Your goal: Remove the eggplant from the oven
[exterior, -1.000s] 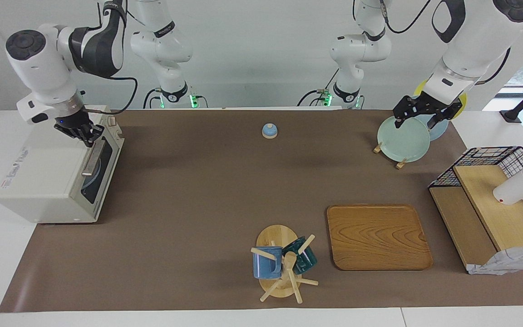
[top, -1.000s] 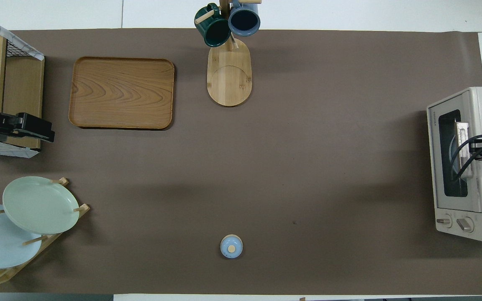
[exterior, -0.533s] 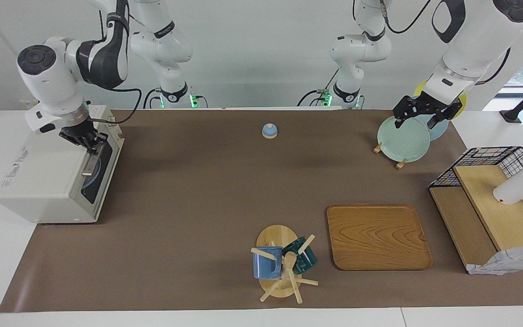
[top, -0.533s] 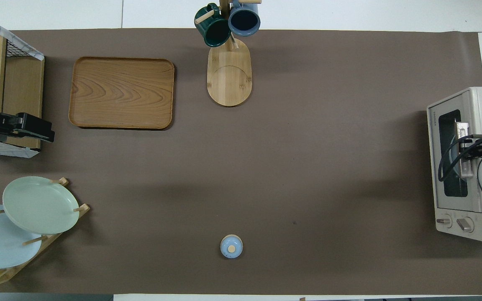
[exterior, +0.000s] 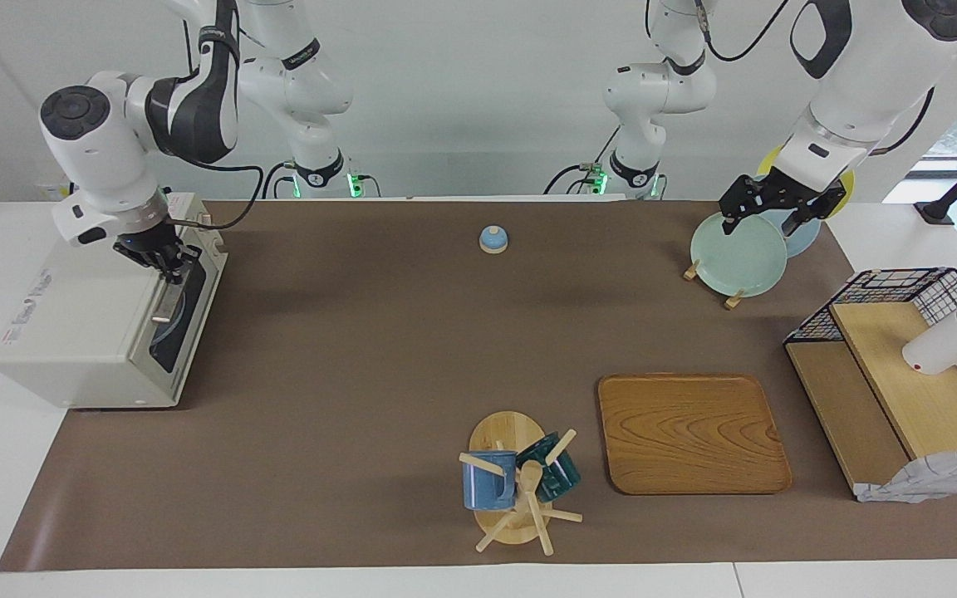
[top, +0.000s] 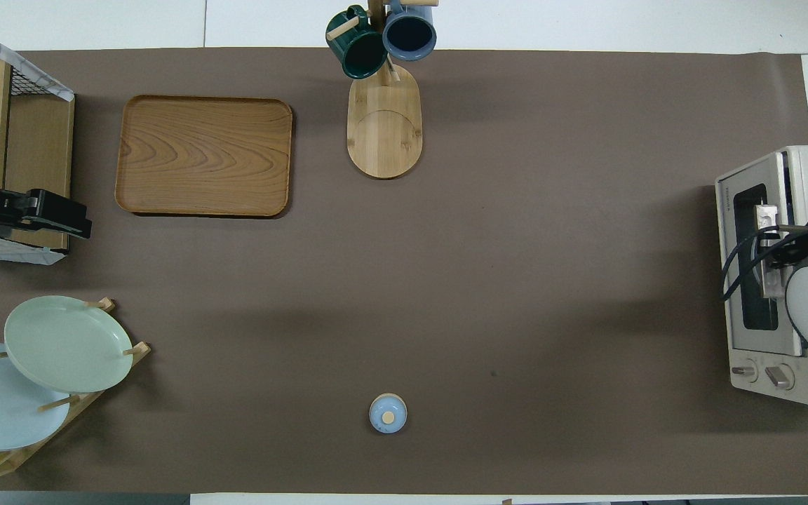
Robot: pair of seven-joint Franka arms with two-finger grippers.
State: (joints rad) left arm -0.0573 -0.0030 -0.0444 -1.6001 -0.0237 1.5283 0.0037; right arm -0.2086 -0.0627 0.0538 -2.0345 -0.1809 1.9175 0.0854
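Note:
The off-white oven (exterior: 71,332) stands at the right arm's end of the table and also shows in the overhead view (top: 807,175). Its dark glass door is tipped slightly out at the top. My right gripper (exterior: 167,267) is shut on the metal bar handle (exterior: 163,306) near its middle. In the overhead view the gripper (top: 772,245) covers part of the handle (top: 767,280). The eggplant is hidden; only a pale curved shape shows through the glass. My left gripper (exterior: 765,223) waits open and empty beside the plate rack.
A rack of plates (exterior: 736,253) stands at the left arm's end. A small blue bell (exterior: 493,239) sits near the robots at mid-table. A wooden tray (exterior: 690,432), a mug tree (exterior: 516,482) and a wire basket shelf (exterior: 902,365) lie farther out.
My right gripper, already shut on the oven handle, pulled it outward and down. The door's top edge has come a little away from the oven body. The left arm has not moved.

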